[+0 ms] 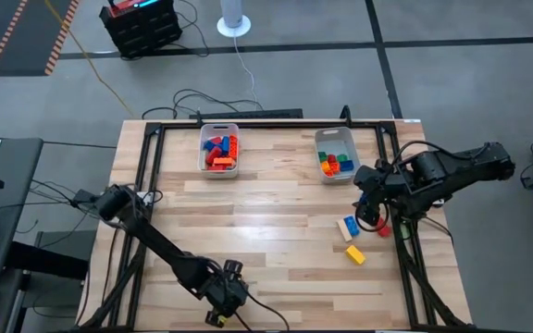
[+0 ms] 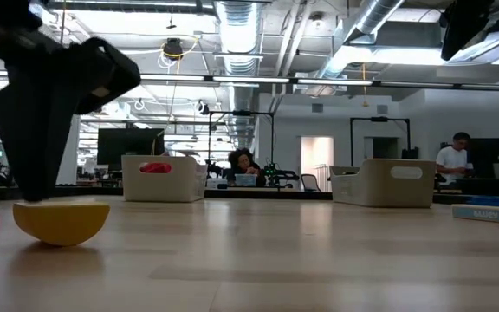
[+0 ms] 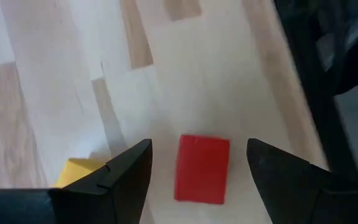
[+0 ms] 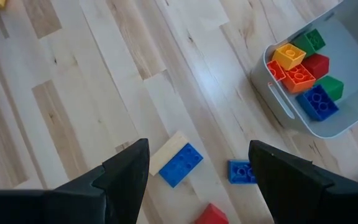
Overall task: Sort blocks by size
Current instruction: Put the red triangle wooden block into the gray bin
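Note:
My left gripper (image 1: 218,310) is at the table's near edge, open, pointing down. Its fingers (image 3: 199,144) stand on either side of a red block (image 3: 202,168) that lies on the table, with a gap on both sides. A yellow block (image 3: 79,173) lies beside it and also shows in the low view (image 2: 61,221). My right gripper (image 1: 370,205) is open and empty above the table's right part (image 4: 197,146). Below it lie a tan-and-blue block (image 4: 176,163), a blue block (image 4: 241,171) and a red block (image 4: 211,214). Another yellow block (image 1: 354,254) lies nearer the front.
Two light grey bins stand at the back. The left bin (image 1: 218,148) holds red, blue and orange blocks. The right bin (image 1: 336,155) holds orange, green, blue and yellow blocks (image 4: 303,68). Bare wood lies between the bins and the near edge. People sit in the room beyond.

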